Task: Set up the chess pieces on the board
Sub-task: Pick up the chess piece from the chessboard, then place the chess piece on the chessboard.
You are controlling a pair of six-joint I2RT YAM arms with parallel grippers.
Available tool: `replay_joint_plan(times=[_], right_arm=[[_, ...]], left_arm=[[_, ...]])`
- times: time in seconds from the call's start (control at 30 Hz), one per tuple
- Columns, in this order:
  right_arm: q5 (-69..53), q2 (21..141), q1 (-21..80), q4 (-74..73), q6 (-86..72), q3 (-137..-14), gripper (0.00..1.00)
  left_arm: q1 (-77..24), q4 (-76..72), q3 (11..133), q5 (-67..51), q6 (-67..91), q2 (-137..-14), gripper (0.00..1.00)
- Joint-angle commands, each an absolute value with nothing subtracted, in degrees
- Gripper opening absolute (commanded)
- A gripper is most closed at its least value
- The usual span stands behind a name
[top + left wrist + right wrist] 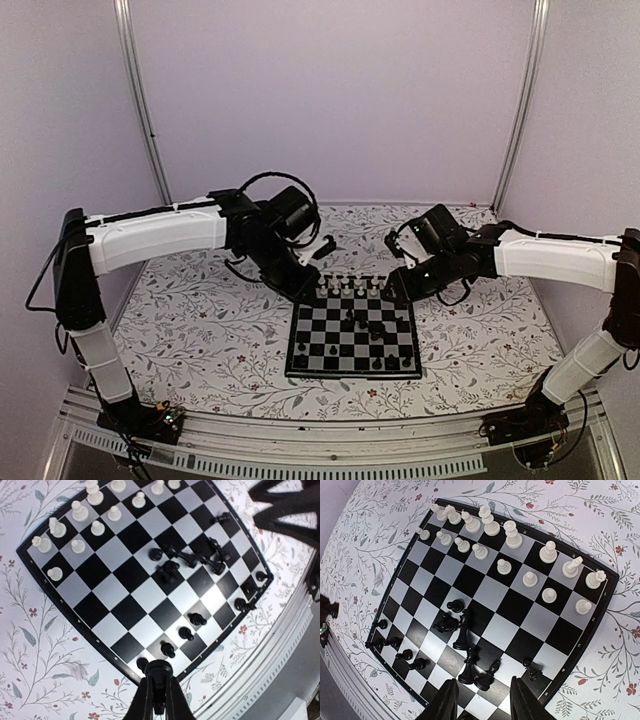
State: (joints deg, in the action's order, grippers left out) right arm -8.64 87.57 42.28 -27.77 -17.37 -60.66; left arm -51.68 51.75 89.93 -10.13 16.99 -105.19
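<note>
Floral cloth covers the table, and the board lies on it at centre, within reach of both arms. The left gripper hangs by the board's 11 o'clock corner, fingers closed on a black chess piece. The right gripper hovers at 1 o'clock, fingers spread and empty, probably ready to pick. White pieces fill two rows along 12 o'clock, seemingly done; black pieces huddle mid-board, a few along 6 o'clock

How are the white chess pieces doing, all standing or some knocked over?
All standing: the right wrist view shows the white pieces upright in two neat rows along one edge of the board.
</note>
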Motion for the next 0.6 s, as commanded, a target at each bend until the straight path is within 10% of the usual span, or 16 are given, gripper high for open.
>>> replay_joint_plan(times=[0.0,0.57], right_arm=[[-7.2,86.7,41.7,-26.6,-17.7,-60.4,0.38],[-11.7,87.7,41.6,-24.3,-22.6,-58.5,0.38]], left_arm=[[-57.2,52.2,85.4,-7.6,13.5,-102.7,0.0],[-62.5,52.8,86.2,-2.6,8.7,-108.4,0.0]])
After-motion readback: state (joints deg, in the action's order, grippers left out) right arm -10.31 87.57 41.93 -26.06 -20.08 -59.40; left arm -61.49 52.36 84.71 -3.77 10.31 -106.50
